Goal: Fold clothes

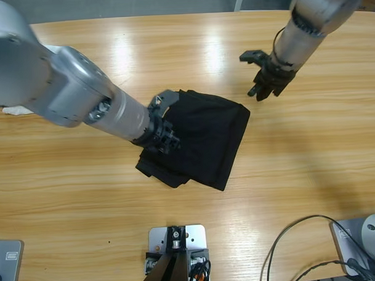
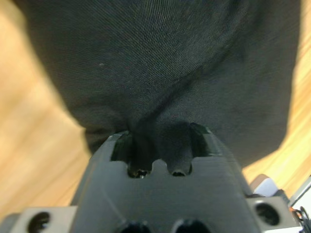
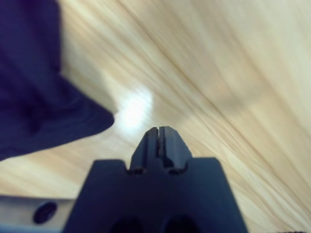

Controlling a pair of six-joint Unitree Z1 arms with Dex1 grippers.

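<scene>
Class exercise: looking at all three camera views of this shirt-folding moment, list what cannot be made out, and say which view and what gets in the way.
- black shirt: collar, placket and logo hidden inside its folds, high view.
- left gripper: the open jaws hide the fabric beneath them, left wrist view; the arm covers part of the shirt's left edge in the high view.
- white item: mostly hidden by the silver elbow at the left edge, high view.

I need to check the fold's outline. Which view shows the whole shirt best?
The high view: the folded shirt lies whole on the table, with the left gripper at its edge. The left wrist view shows only close fabric; the right wrist view, one corner.
</scene>
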